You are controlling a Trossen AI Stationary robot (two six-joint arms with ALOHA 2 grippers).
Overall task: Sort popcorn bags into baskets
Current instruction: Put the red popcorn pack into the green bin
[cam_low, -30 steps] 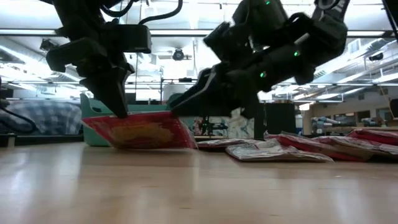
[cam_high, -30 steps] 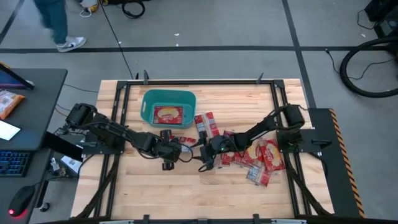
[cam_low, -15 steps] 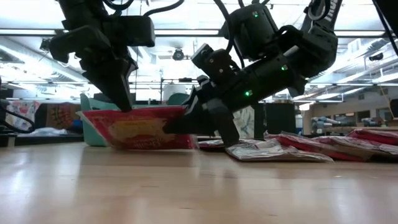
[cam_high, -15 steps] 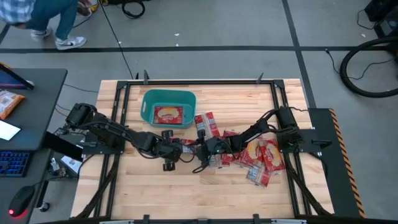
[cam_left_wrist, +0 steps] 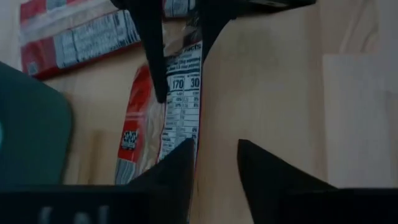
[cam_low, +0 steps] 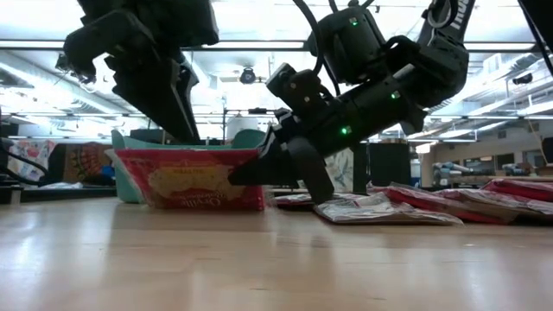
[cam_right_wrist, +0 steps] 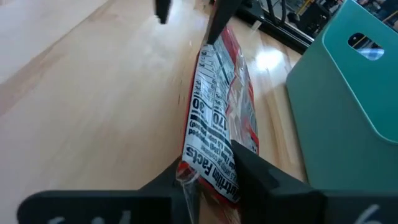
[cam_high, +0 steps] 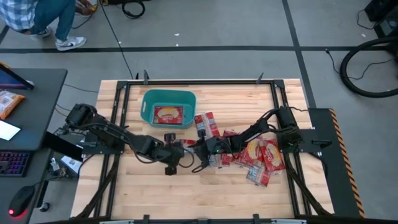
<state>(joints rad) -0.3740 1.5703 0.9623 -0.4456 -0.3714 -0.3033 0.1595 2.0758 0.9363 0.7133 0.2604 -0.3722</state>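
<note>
Right gripper (cam_right_wrist: 208, 171) is clamped on one end of a red flat printed popcorn packet (cam_right_wrist: 217, 127) standing on edge on the wooden table (cam_low: 276, 268), while the left gripper (cam_left_wrist: 214, 158), fingers parted, straddles its far end. Beyond stands the teal plastic rectangular basket (cam_high: 168, 107), one packet inside. Judged a handover: next the left closes, lifts and carries it there.

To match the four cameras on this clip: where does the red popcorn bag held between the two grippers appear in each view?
High view: red popcorn bag at table centre, mostly hidden by both grippers.
Low view: standing on edge, left of centre.
Left wrist view: beyond the fingers, nutrition label up.
Right wrist view: centre, pinched between the fingers.
Shared landmark: the teal plastic tub, behind or beside the bag.
</note>
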